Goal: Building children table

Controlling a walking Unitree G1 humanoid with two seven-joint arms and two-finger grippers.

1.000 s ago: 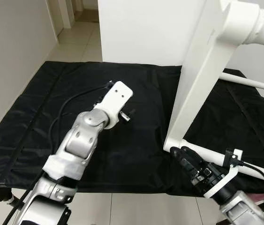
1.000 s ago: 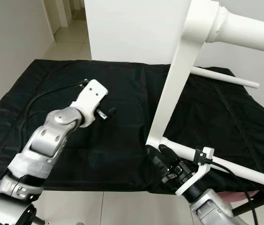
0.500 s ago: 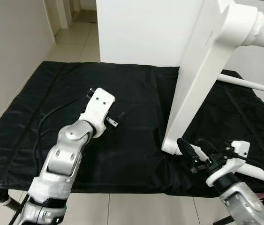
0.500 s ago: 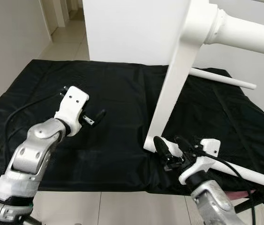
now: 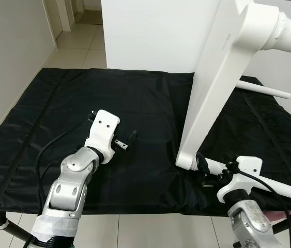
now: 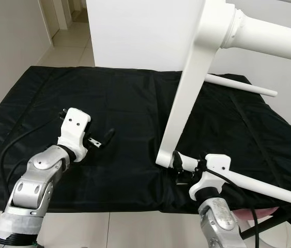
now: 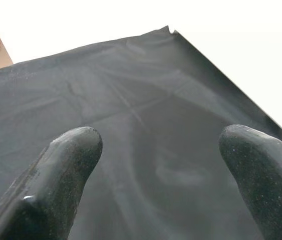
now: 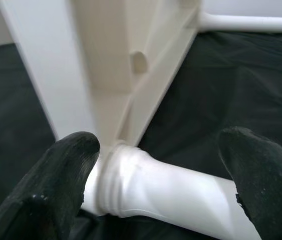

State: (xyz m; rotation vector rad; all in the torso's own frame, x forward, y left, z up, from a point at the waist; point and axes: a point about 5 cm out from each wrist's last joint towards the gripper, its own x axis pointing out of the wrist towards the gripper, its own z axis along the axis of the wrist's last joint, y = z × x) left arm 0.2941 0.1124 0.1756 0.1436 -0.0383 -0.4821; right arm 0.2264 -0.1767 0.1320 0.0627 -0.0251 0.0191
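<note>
Assembly looked partway done: the white painted wooden table frame (image 5: 212,88) stood on the black cloth-covered bench (image 5: 42,119) with one turned white leg (image 8: 166,185) already seated in its corner; a white rod (image 5: 264,89) stuck out from the frame beyond the right claw (image 8: 151,165). That claw was spread wide, straddling the leg just at the joint, not clamped. Left claw (image 7: 156,160) hung apart, empty, over bare cloth.

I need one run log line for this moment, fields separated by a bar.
stage: table assembly | right gripper: open, straddling white table leg at frame joint | left gripper: open, over black cloth, holding nothing
</note>
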